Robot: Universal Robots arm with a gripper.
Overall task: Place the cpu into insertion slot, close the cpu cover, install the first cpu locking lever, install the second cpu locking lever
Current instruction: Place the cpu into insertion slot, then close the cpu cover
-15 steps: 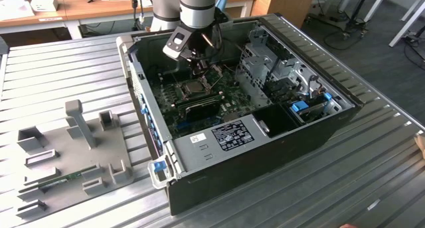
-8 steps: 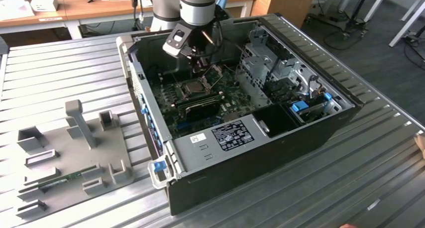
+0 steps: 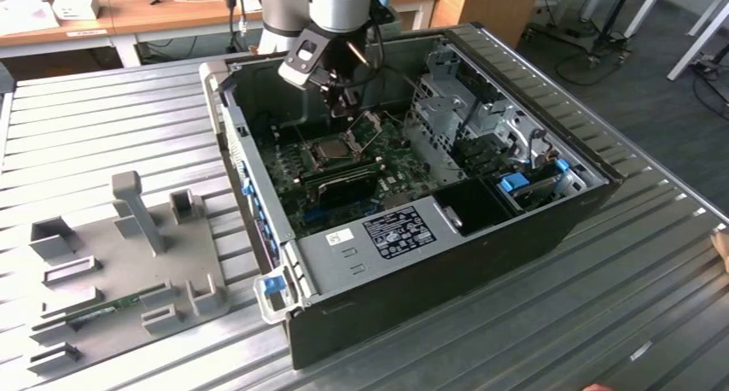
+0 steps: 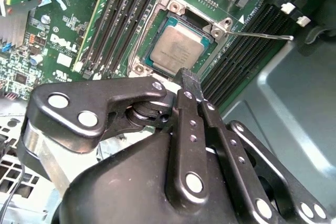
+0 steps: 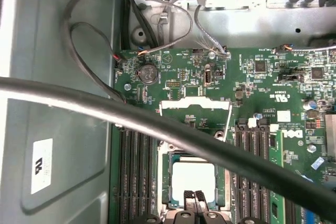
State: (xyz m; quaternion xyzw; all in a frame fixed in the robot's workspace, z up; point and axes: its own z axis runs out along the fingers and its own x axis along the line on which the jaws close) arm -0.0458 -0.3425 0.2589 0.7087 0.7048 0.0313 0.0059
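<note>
The cpu point(image 4: 177, 51), a pale metal square, lies flat in the insertion slot point(image 4: 137, 67) on the green board; it also shows in the first wrist view point(image 5: 193, 176) and the exterior view point(image 3: 327, 150). The cpu cover point(image 5: 194, 102), a thin silver frame, stands swung up behind the socket. A thin metal locking lever point(image 4: 262, 36) juts out free beside the socket. My gripper point(image 4: 190, 78) hangs just above the chip's near edge, fingers shut with nothing between them. It is also seen in the first wrist view point(image 5: 195, 196) and inside the case in the exterior view point(image 3: 341, 109).
Long black memory slots point(image 4: 115, 19) flank the socket on both sides. A thick grey cable point(image 5: 157, 124) crosses in front of the first wrist view. The case walls point(image 3: 228, 126) and drive cage point(image 3: 456, 101) hem the arm in. A grey fixture tray point(image 3: 125, 254) lies on the table.
</note>
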